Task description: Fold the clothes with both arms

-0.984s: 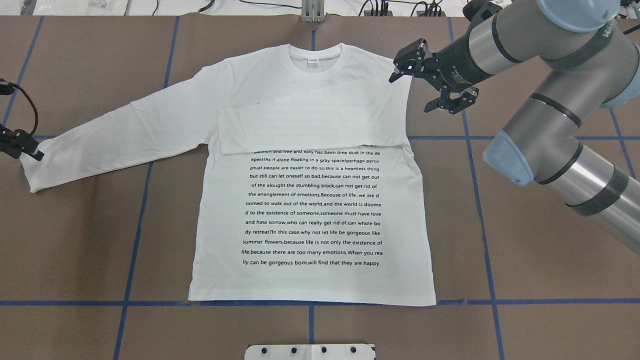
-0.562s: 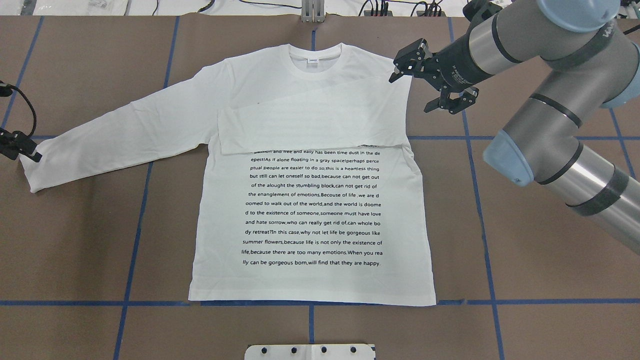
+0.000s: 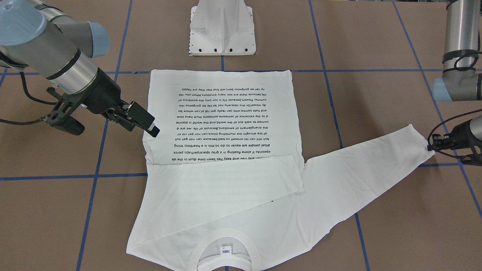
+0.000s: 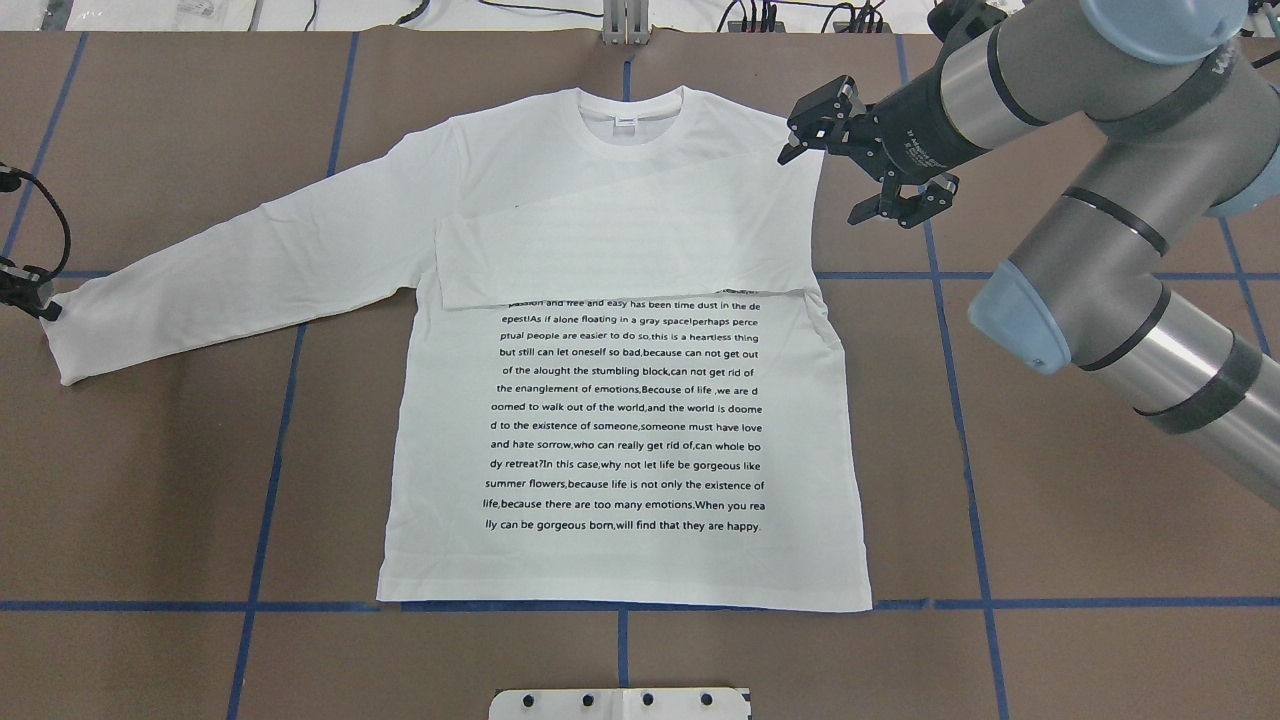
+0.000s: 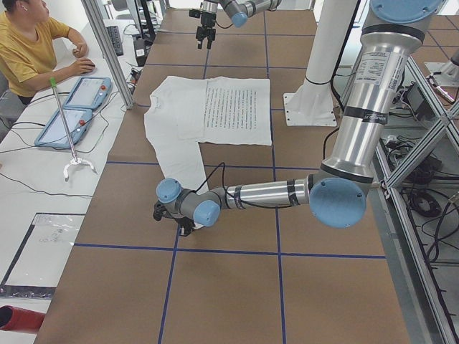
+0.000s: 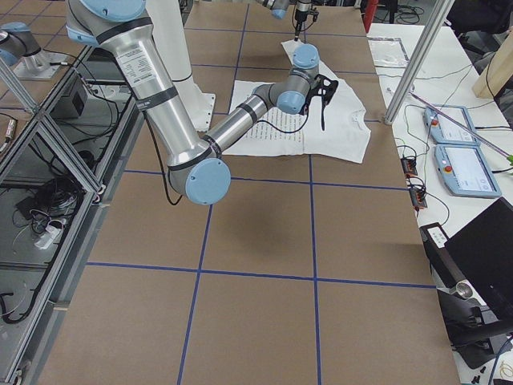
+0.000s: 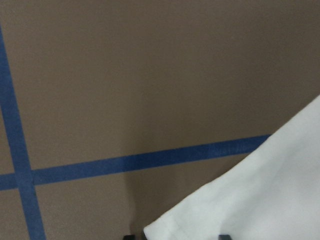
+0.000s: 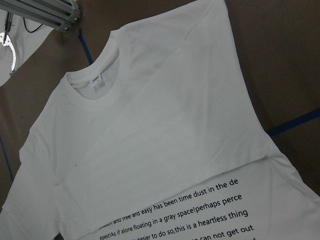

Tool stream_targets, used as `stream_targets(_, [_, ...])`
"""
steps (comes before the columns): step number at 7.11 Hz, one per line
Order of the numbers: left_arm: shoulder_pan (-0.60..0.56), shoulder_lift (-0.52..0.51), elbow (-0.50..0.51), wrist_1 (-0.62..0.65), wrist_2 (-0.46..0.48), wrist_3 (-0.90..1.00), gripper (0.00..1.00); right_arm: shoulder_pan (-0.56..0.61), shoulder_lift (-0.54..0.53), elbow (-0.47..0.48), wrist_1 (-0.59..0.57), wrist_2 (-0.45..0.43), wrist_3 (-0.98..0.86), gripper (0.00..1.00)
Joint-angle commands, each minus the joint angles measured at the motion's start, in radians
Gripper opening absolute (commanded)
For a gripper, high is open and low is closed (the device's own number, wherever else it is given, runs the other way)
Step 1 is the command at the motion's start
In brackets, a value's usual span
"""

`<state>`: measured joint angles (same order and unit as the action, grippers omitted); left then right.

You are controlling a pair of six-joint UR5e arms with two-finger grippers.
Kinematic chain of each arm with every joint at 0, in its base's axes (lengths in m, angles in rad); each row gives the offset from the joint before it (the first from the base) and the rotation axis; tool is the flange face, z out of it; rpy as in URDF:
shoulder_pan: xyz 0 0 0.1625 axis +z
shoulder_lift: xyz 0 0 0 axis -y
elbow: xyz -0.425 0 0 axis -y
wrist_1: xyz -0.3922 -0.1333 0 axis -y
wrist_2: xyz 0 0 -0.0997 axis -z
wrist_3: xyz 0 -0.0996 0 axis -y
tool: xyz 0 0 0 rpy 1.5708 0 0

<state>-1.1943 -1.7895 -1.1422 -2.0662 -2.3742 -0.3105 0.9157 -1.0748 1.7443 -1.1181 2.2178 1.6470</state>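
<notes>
Even, bright light from above casts only faint, soft shadows on the brown table (image 4: 150, 480), the white T-shirt (image 4: 440, 420) nearly washes out with pale creases, the left wrist view is dimmer and blurred, and the right wrist view renders print sharply.

**Bare desk around the shirt; arms crowd one shoulder and the cuff**

Bare brown desk (image 4: 150, 500) lies on both sides of the T-shirt (image 4: 620, 430) body, leaving room to pass. The right arm (image 4: 1090, 270) slants across the desk's right side, its jaws hanging over the shirt's shoulder corner. The left arm (image 5: 265, 193) lies low at the outstretched sleeve's cuff. A white pedestal (image 3: 222, 30) stands just beyond the hem.
</notes>
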Motion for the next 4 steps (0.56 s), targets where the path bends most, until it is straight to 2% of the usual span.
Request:
stream_targets(1, [-0.002, -0.005, -0.025, 0.003, -0.007, -0.007, 0.00, 0.002, -0.002, 0.000, 0.000, -0.001, 0.001, 0.99])
stream_targets(2, [-0.004, -0.007, -0.110, 0.038, -0.010, -0.015, 0.00, 0.006, -0.002, 0.007, 0.000, 0.003, 0.001, 0.99])
stream_targets(3, [-0.004, -0.027, -0.179, 0.107, -0.051, -0.015, 0.00, 0.024, -0.025, 0.030, -0.002, 0.017, -0.004, 0.99])
stream_targets(4, [-0.004, -0.031, -0.257, 0.112, -0.078, -0.053, 0.00, 0.050, -0.049, 0.038, 0.004, 0.028, -0.013, 0.99])
